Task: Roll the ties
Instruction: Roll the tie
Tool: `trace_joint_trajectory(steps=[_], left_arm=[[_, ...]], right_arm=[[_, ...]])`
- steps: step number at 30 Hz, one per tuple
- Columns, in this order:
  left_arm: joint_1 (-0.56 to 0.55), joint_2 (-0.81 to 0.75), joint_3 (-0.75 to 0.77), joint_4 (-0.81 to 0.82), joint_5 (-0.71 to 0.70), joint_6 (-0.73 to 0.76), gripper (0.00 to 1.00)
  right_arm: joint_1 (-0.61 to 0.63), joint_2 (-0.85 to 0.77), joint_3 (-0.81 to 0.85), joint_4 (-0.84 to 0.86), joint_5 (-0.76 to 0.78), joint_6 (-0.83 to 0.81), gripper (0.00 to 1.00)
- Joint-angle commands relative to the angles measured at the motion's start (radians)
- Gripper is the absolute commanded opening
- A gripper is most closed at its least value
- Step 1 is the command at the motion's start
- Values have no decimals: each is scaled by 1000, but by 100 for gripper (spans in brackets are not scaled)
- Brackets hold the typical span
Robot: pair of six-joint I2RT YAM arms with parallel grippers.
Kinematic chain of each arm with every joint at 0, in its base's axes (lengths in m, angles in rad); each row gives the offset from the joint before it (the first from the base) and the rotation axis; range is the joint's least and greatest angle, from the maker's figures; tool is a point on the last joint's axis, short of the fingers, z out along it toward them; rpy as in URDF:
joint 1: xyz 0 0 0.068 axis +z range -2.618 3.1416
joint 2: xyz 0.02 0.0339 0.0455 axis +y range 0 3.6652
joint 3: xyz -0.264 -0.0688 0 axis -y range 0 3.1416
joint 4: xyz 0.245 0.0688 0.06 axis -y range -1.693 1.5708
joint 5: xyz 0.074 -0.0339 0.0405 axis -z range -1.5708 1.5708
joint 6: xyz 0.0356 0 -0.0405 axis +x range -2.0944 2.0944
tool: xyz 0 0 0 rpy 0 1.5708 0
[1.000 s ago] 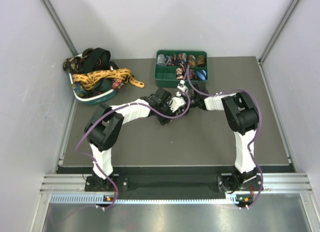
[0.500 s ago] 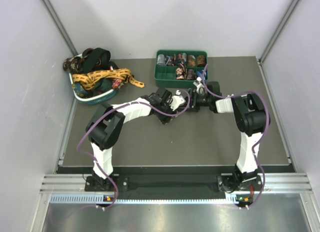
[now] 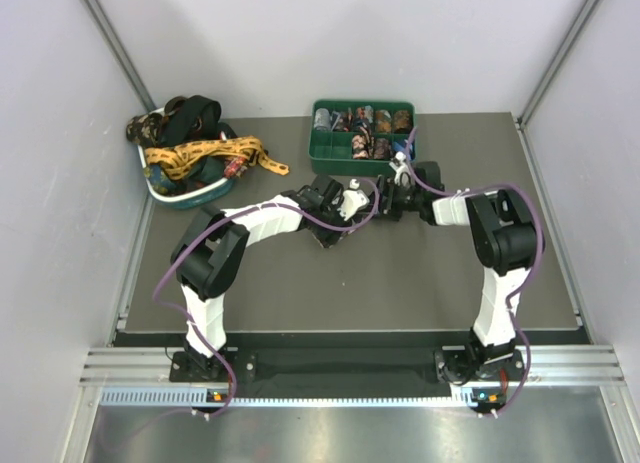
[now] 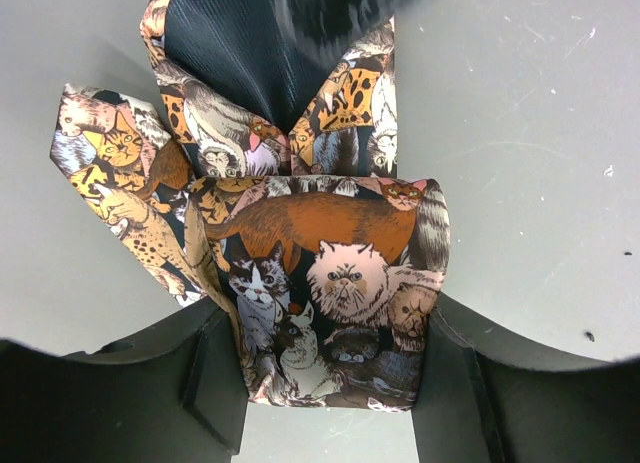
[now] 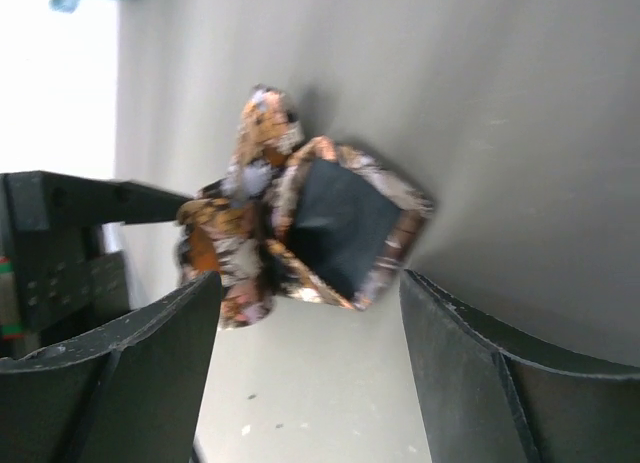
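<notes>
**Cat-print tie pinched at mid-tabletop**

Far left, back corner: teal-rimmed tub (image 3: 195,199), heaped with loose ties (image 3: 200,148) in gold-yellow, black and brown pattern, a few draped over the rim.

Right of that, at the back of the grey tabletop (image 3: 350,293): green tray (image 3: 325,165), divided into compartments, with rolled ties (image 3: 375,118) packed along the back row and in some front cells.

Centre, just in front of the tray: cat-print tie (image 4: 330,273), partly folded over itself. Dark lining exposed at the far end, one pointed flap splayed out to the left, flat on the tabletop.

Left fingers (image 4: 210,383) clamped on the folded bundle, one pad against each side edge.

Immediately right: right fingers (image 5: 470,363) spread wide, gripping nothing, aimed at the same tie from the opposite side. Bundle sitting just at the fingertips. Contact at the blurred left tip impossible to tell.

Both arms bent inward, wrists close together in the overhead view.
</notes>
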Motion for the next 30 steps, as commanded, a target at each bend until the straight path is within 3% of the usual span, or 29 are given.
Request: trace_joint_trajectory(steps=[1,6,20,26,30], left_arm=[[24,6,-35,-131,-100,10,58],[24,9,-40,-122,-94,12,58],[24,11,-43,-107,-82,17,57],[23,5,-44,-105,-77,9,57],[24,2,-48,-104,-77,9,57]], right_arm=[[-6,-86,-19,-56,170,-110,72],[2,-126,-10,-132,268,-161,68],[215,-10,223,-465,681,-282,62],[273,49,279,-573,864,-267,47],[302,86,317,-641,963,-268,27]])
